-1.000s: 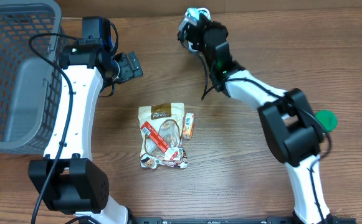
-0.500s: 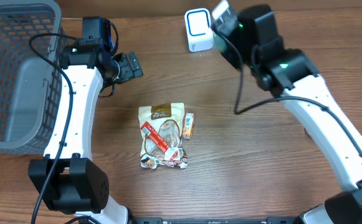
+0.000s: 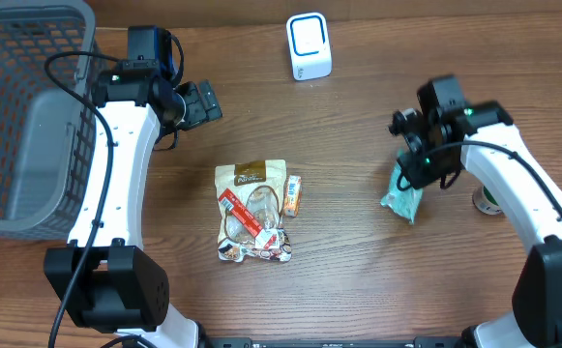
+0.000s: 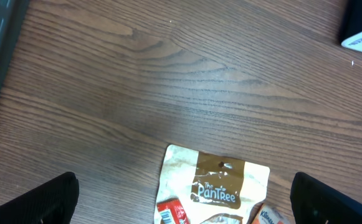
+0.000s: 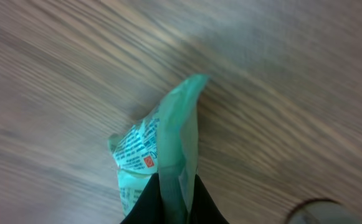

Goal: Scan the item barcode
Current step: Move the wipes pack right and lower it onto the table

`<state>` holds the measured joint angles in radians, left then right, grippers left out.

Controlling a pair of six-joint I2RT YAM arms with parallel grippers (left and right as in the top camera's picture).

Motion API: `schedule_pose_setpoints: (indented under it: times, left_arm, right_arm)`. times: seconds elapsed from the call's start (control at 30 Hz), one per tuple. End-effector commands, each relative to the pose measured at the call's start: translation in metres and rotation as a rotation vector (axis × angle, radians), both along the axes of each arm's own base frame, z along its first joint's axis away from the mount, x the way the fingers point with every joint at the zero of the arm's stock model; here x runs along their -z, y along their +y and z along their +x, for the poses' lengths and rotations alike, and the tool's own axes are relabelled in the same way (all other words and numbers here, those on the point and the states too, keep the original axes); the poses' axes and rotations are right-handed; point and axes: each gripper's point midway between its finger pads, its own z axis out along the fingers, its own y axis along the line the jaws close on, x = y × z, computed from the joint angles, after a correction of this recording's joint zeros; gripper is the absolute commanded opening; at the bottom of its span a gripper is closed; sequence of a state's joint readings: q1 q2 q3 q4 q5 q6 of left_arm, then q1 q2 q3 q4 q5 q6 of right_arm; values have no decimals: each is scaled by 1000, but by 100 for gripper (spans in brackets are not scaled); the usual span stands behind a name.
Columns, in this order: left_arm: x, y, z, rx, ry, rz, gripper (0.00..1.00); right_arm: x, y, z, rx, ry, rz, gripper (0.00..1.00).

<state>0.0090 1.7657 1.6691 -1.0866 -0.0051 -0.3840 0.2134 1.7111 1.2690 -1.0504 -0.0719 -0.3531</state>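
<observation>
The crumpled mint-green plastic packet (image 3: 402, 196) hangs pinched by its upper edge in the right tool (image 3: 411, 174), whose dark fingertips (image 5: 144, 210) are clenched on the thin fold, its lower end down near the wooden counter (image 3: 358, 280), though I cannot tell whether it touches. It is well apart from the white box-shaped barcode scanner (image 3: 309, 45) standing at the far edge, and just beside a small green-topped container (image 3: 487, 200) on its right. Across the counter the left tool (image 3: 208, 104) hovers released and empty beyond the brown-and-white snack pouch (image 3: 251, 208), beside the grey plastic basket (image 3: 29, 116).
</observation>
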Motion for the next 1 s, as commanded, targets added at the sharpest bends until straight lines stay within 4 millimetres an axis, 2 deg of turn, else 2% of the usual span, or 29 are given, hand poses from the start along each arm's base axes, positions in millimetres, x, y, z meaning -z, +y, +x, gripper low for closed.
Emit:
schedule_pose_setpoints:
  times: [0.0, 0.03, 0.07, 0.13, 0.2, 0.27, 0.37, 0.47, 0.57, 0.63, 0.73, 0.8, 0.97]
  left_arm:
    - [-13, 3, 1, 14, -33, 14, 100]
    - [-13, 2, 1, 14, -33, 13, 100]
    - [-13, 2, 1, 14, -32, 13, 100]
    - [-13, 3, 1, 14, -33, 14, 100]
    - [-13, 3, 1, 14, -33, 14, 100]
    - [-13, 3, 1, 14, -33, 14, 100]
    - [-13, 2, 1, 14, -33, 13, 100]
    - [-13, 3, 1, 14, -33, 14, 100]
    - [-13, 2, 1, 14, -33, 13, 100]
    - [-13, 3, 1, 14, -33, 14, 100]
    - [-13, 3, 1, 14, -33, 14, 100]
    - [-13, 2, 1, 14, -33, 13, 100]
    - [-13, 2, 1, 14, -33, 13, 100]
  right_arm:
    - [22, -17, -5, 45, 9, -26, 4]
    - [26, -20, -4, 53, 2, -34, 5]
    - [28, -22, -4, 56, -2, -36, 13]
    - [29, -23, -2, 60, -8, -42, 41]
    - [28, -32, 4, 68, -36, -92, 43]
    - [26, -44, 13, 82, -79, -163, 50]
    - [15, -52, 29, 151, -145, -204, 51]
    - [2, -35, 38, 285, -154, -99, 51]
    - [-2, -5, 24, 428, -46, 71, 46]
    - [0, 5, 8, 510, 48, 116, 44]
    - [5, 4, -15, 682, 163, 107, 42]
    - [10, 2, -22, 733, 191, 96, 42]
    - [30, -5, -15, 741, 114, 59, 32]
